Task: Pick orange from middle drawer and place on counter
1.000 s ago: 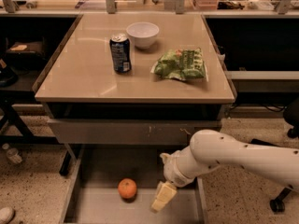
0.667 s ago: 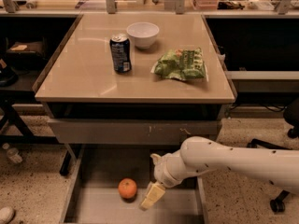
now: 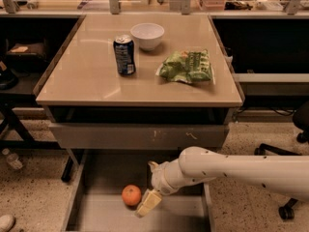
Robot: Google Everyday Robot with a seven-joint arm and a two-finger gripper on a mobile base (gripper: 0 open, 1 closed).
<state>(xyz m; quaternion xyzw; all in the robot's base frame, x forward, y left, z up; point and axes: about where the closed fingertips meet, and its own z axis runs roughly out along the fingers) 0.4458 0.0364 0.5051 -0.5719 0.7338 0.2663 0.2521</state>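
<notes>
— Claw (image 3: 147,203) position, quick?
— I have it low inside the open middle drawer (image 3: 105,177), pale tip angled down and left, just right of the orange (image 3: 131,195). Touching or a hair apart, I can't tell.
— Wide or narrow?
— Wide.
— Orange?
— On the drawer floor, left of the claw, nearer the left wall than the right.
— Next out?
— White arm (image 3: 231,170) runs from the claw off to the right, crossing over the drawer's right wall.
— Above that?
— Grey drawer front (image 3: 96,135) with pale scratches, then the beige surface (image 3: 91,81).
— What's on it?
— Blue soda can (image 3: 124,55) upright, white bowl (image 3: 147,35) just behind it to the right, green snack bag (image 3: 187,66) lying flat toward the right edge. All well apart from the claw.
</notes>
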